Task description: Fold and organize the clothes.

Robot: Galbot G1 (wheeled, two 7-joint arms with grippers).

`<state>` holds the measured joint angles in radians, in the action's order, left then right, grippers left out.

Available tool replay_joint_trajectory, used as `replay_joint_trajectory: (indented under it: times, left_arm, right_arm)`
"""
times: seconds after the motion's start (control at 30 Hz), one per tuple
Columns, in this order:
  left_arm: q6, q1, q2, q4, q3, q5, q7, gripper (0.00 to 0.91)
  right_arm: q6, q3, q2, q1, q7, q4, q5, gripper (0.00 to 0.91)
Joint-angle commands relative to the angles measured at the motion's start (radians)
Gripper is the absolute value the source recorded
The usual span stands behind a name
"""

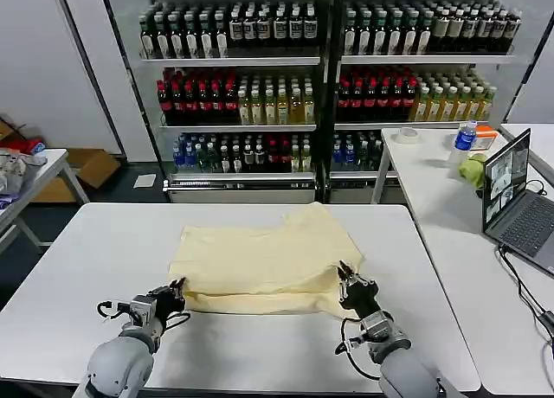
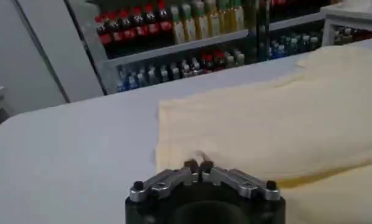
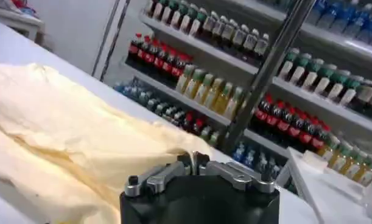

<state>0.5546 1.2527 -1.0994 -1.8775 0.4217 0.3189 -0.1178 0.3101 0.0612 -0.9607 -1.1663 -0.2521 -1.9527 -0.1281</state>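
T-shirt (image 1: 264, 255) on table (image 1: 86, 259), shelves (image 1: 325, 86) behind, laptop (image 1: 518, 199) right

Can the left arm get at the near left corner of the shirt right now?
Probably yes: the left gripper sits right at the shirt's near left corner on the table, fingers closed together, nothing between them.

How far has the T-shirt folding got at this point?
Partly done: the cream T-shirt lies on the white table already doubled over. In hand: left gripper and right gripper sit shut at its near corners. Left: further folds, tidying.
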Motion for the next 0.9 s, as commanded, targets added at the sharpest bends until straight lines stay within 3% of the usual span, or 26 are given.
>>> replay_joint_trajectory:
  times: [0.03, 0.3, 0.57, 0.87, 0.9]
  left_arm:
    - [-0.007, 0.028, -0.013, -0.026, 0.034, 0.01, -0.017, 0.907]
    - [-0.008, 0.13, -0.029, -0.075, 0.102, 0.058, -0.036, 0.907]
    - [-0.013, 0.149, -0.03, -0.076, 0.133, 0.129, -0.053, 0.907]
    - [-0.009, 0.117, -0.028, -0.032, 0.1, 0.122, -0.056, 0.907]
    - [-0.01, 0.115, -0.028, -0.029, 0.097, 0.121, -0.057, 0.705]
  right_arm:
    - [0.012, 0.039, -0.024, -0.029, 0.0, -0.009, -0.011, 0.907]
    - [0.034, 0.147, -0.038, -0.167, -0.002, -0.103, -0.031, 0.907]
    - [0.068, 0.256, -0.064, -0.341, -0.031, -0.167, -0.175, 0.907]
    - [0.099, 0.259, -0.116, -0.381, -0.066, -0.137, -0.231, 0.907]
    - [0.104, 0.254, -0.12, -0.378, -0.065, -0.134, -0.236, 0.907]
